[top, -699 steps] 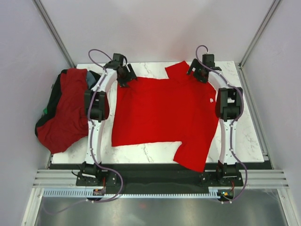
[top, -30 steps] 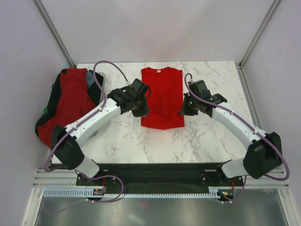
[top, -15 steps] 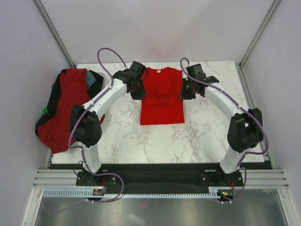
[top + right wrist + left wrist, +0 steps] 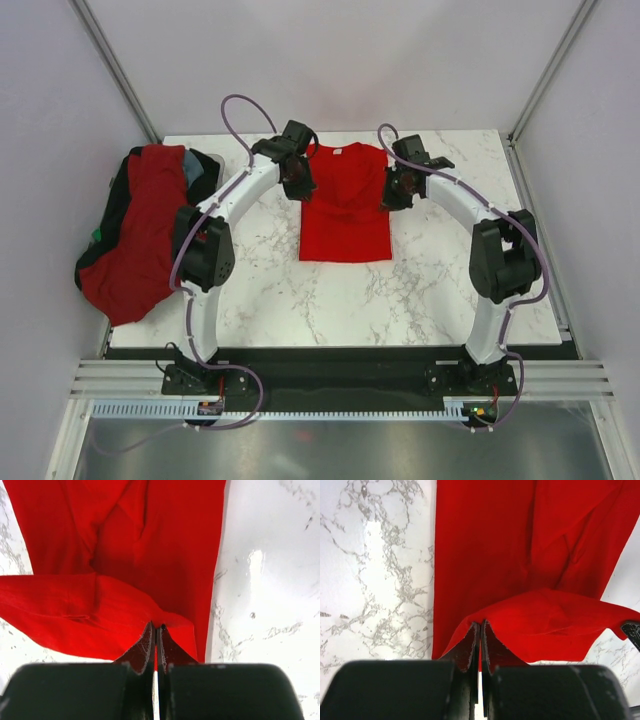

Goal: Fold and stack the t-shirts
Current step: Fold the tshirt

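Top external view: left gripper (image 4: 299, 186) and right gripper (image 4: 392, 192), pinching the bright red cloth t-shirt (image 4: 345, 228), are above mid-shirt; half-fold looks nearly done.

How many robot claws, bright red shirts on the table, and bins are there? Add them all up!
Bright red t-shirt on the table: 1
Robot claws: 2, the left gripper and the right gripper, both shut on that shirt
Dark bin: 1, holding a pile of clothes too bunched up to count
Total: 4
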